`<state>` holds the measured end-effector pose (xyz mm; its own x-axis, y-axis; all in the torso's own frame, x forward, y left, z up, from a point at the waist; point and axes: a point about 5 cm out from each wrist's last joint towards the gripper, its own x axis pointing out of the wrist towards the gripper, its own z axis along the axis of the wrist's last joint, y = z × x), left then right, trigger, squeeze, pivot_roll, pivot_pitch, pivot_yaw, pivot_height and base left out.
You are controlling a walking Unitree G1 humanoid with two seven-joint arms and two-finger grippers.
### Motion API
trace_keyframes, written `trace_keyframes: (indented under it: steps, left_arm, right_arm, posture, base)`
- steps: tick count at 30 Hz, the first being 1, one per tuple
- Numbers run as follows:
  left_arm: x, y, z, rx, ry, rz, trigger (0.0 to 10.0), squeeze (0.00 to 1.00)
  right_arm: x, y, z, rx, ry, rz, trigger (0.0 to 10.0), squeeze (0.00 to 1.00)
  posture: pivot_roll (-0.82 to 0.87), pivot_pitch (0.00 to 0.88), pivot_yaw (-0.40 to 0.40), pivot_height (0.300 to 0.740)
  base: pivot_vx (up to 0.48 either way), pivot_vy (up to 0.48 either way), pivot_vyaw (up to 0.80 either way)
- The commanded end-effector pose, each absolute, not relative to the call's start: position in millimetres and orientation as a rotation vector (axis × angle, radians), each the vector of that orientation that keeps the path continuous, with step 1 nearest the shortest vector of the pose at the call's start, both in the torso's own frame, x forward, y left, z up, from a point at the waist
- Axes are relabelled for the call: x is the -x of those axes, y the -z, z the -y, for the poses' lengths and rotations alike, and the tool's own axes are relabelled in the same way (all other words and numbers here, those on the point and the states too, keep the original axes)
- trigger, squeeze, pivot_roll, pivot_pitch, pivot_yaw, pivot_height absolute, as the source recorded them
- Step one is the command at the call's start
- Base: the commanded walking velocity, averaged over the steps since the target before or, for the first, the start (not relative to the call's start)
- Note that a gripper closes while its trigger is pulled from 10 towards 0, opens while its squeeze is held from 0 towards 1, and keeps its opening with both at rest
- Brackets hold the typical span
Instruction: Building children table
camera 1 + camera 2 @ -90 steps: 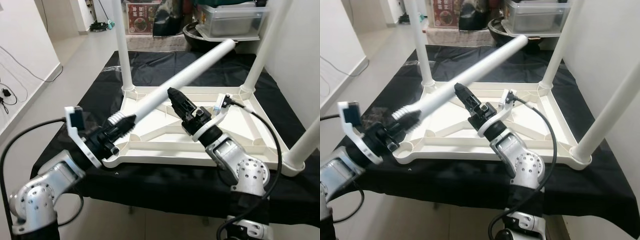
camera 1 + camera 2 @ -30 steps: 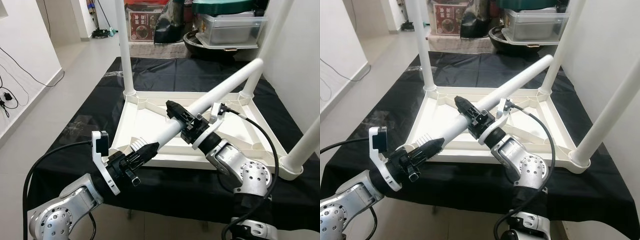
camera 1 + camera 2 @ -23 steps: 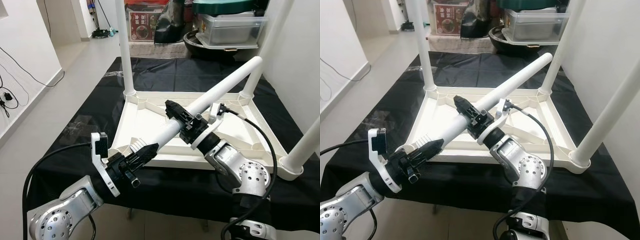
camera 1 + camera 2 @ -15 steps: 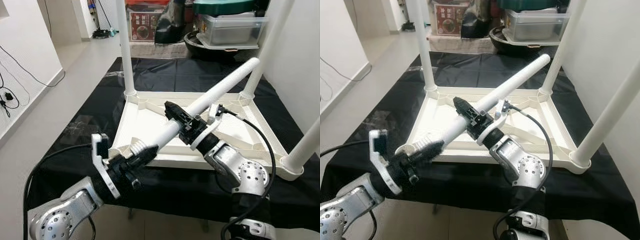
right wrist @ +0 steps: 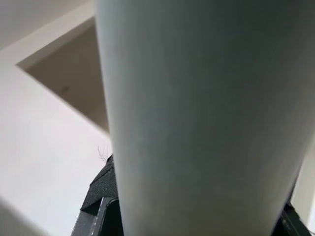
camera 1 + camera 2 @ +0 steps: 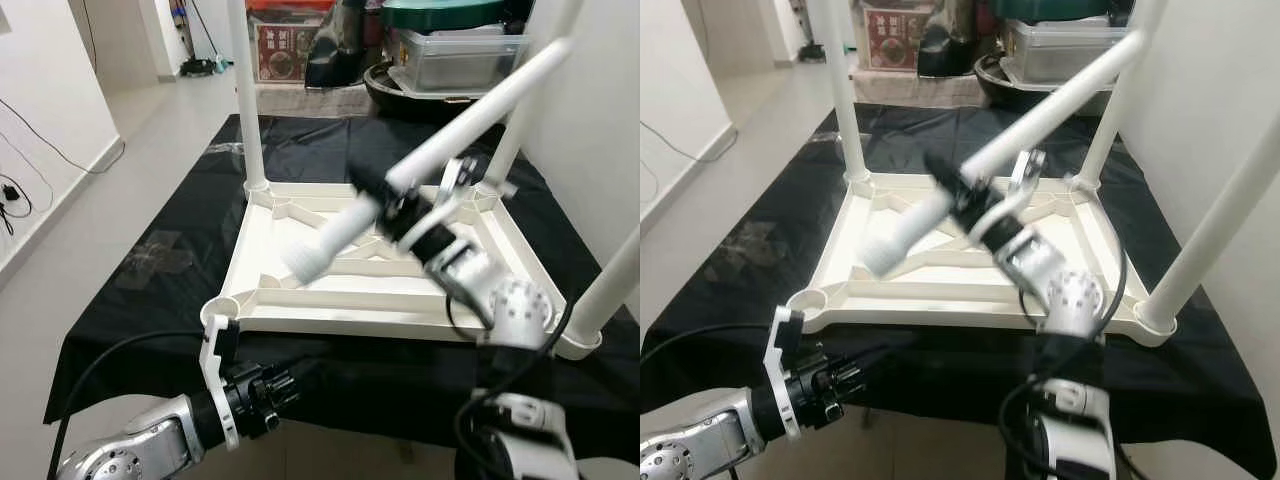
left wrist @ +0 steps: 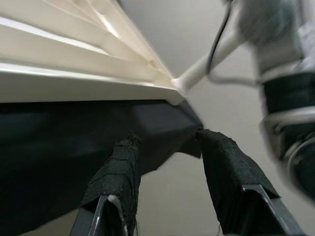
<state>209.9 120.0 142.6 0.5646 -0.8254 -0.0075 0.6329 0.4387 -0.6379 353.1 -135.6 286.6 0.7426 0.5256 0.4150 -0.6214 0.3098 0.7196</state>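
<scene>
A black cloth (image 6: 150, 290) covers the table in front of my grippers. The white upside-down table top (image 6: 290, 290) lies on it.

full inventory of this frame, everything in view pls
Table top: 1, white, upside down on the black cloth, ribbed underside up.
Fitted legs: 3, white, upright in the far-left, far-right and near-right corner sockets.
Loose leg: 1, white, slanted in the air above the table top, threaded end low and blurred.
Empty socket: 1, white, near-left corner.
Black cloth: 1, covers the work surface.
Storage box: 1, clear with a dark green lid, behind the work surface.
Cable: 1, black, hanging against the left wall.
Right gripper: shut on the loose leg near its middle.
Left gripper: open, low at the near cloth edge, below the table top.
</scene>
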Motion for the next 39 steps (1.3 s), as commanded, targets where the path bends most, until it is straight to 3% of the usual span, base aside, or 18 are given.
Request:
trace_keyframes:
  steps: [1, 2, 3, 6, 8, 9, 11, 22, 39]
  left_arm:
    - [-209, -139, -120, 0.603, 0.904, -0.358, 10.0, 0.00]
    - [-211, -137, -120, 0.586, 0.848, -0.349, 10.0, 0.00]
    - [-216, -136, -123, 0.547, 0.747, -0.315, 10.0, 0.00]
    - [-226, -138, -129, 0.480, 0.538, -0.220, 10.0, 0.00]
    - [-226, -138, -129, 0.480, 0.538, -0.220, 10.0, 0.00]
    - [-227, -141, -130, 0.399, 0.485, -0.182, 10.0, 0.00]
    - [-226, -143, -128, 0.365, 0.460, -0.163, 10.0, 0.00]
    - [-222, -142, -118, 0.313, 0.365, -0.118, 10.0, 0.00]
    - [-227, -142, -115, 0.275, 0.293, -0.087, 10.0, 0.00]
  right_arm:
    - [-355, -288, 139, -0.987, -0.726, 0.134, 0.0, 0.00]
    - [-359, -293, 144, -0.920, -0.660, 0.163, 2.9, 0.00]
    - [-362, -296, 147, -0.756, -0.568, 0.201, 10.0, 0.00]
    - [-359, -296, 145, -0.451, -0.449, 0.279, 10.0, 0.00]
    - [-359, -296, 145, -0.451, -0.449, 0.279, 10.0, 0.00]
    - [-349, -281, 135, -0.267, -0.429, 0.295, 10.0, 0.00]
    - [-342, -269, 128, -0.161, -0.424, 0.297, 10.0, 0.00]
    - [-331, -233, 117, -0.046, -0.362, 0.288, 10.0, 0.00]
    - [-331, -228, 115, -0.025, -0.329, 0.303, 10.0, 0.00]
  posture:
    - [0.08, 0.049, -0.053, 0.740]
    - [0.08, 0.039, -0.054, 0.740]
    - [0.08, 0.034, -0.055, 0.740]
    - [0.08, 0.024, -0.052, 0.740]
    - [0.08, 0.024, -0.052, 0.740]
    - [0.08, 0.012, -0.055, 0.740]
    - [0.08, 0.012, -0.055, 0.740]
    - [0.09, 0.000, -0.063, 0.740]
    - [0.09, 0.000, -0.068, 0.740]
  base:
    - [0.000, 0.000, 0.00]
    - [0.000, 0.000, 0.00]
    - [0.000, 0.000, 0.00]
    - [0.000, 0.000, 0.00]
    - [0.000, 0.000, 0.00]
    - [0.000, 0.000, 0.56]
    - [0.000, 0.000, 0.56]
    - [0.000, 0.000, 0.74]
    - [0.000, 0.000, 0.80]
